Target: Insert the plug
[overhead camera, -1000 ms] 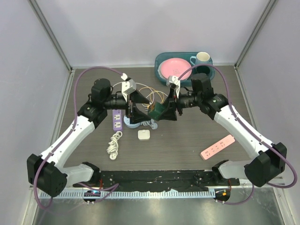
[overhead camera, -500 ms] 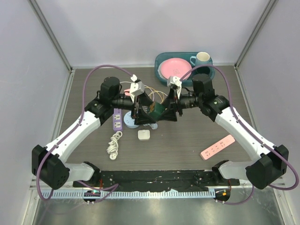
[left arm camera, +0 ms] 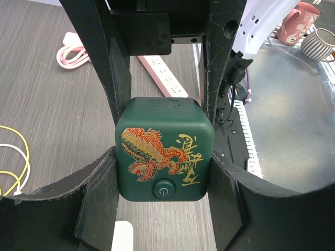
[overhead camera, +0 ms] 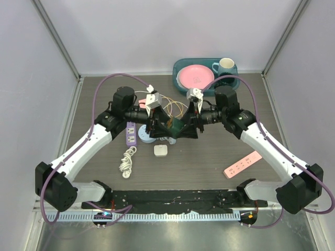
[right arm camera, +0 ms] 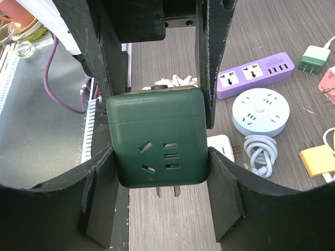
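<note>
Holding the cube (overhead camera: 175,126) from both sides, I have it raised off the desk (overhead camera: 209,157) at mid-table. The right pincer (right arm camera: 161,157) clamps it across the socket face, and the left pincer (left arm camera: 164,157) presses on the flanks of the dragon face. I judge this is a regrip. The prongs (right arm camera: 167,191) stick out bare, clear of both pincers, free for the purple strip (right arm camera: 256,76) nearby.

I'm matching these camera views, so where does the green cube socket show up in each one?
Top external: green cube socket, picture centre, just above the small white adapter.
Left wrist: socket lower centre, dragon face showing.
Right wrist: socket centre, outlet face showing.
Shared landmark: that adapter, bottom edge left wrist, beside socket right wrist.
</note>
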`<action>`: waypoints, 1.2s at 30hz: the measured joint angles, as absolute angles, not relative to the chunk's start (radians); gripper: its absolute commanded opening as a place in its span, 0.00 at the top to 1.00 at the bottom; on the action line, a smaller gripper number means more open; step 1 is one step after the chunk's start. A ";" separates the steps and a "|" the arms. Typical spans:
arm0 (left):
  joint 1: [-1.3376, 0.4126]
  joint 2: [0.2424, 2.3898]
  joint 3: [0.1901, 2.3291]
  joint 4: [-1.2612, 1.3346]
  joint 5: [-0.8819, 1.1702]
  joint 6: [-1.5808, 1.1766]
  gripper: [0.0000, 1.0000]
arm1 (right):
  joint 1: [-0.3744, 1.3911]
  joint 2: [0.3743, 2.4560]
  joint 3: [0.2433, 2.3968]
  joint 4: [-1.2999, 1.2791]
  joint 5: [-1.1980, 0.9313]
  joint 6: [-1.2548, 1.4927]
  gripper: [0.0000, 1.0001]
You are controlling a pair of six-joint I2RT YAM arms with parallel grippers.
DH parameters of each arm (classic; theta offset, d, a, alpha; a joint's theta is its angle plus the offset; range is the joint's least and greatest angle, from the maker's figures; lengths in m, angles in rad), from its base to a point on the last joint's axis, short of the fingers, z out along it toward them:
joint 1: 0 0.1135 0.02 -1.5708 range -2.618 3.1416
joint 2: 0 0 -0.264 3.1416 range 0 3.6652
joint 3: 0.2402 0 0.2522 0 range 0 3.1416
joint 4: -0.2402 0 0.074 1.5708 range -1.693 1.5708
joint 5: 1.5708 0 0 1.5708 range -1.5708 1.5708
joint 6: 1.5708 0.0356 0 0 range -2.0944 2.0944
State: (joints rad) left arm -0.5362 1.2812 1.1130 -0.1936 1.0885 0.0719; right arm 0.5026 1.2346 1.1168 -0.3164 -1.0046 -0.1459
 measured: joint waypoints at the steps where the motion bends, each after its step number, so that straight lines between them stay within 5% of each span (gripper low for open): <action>1: -0.536 1.281 1.113 -0.195 1.086 0.072 0.91 | 0.503 1.235 1.116 -0.315 -1.005 -0.144 0.70; 7: -0.537 1.269 1.113 -0.222 1.056 0.096 1.00 | 0.506 1.232 1.107 -0.298 -0.994 -0.135 0.36; 16: -0.545 1.241 1.148 -0.469 0.837 0.288 1.00 | 0.510 1.188 1.084 -0.280 -0.861 -0.048 0.12; 36: -0.543 1.213 1.148 -0.599 0.665 0.422 1.00 | 0.509 1.233 1.130 -0.261 -0.554 0.484 0.01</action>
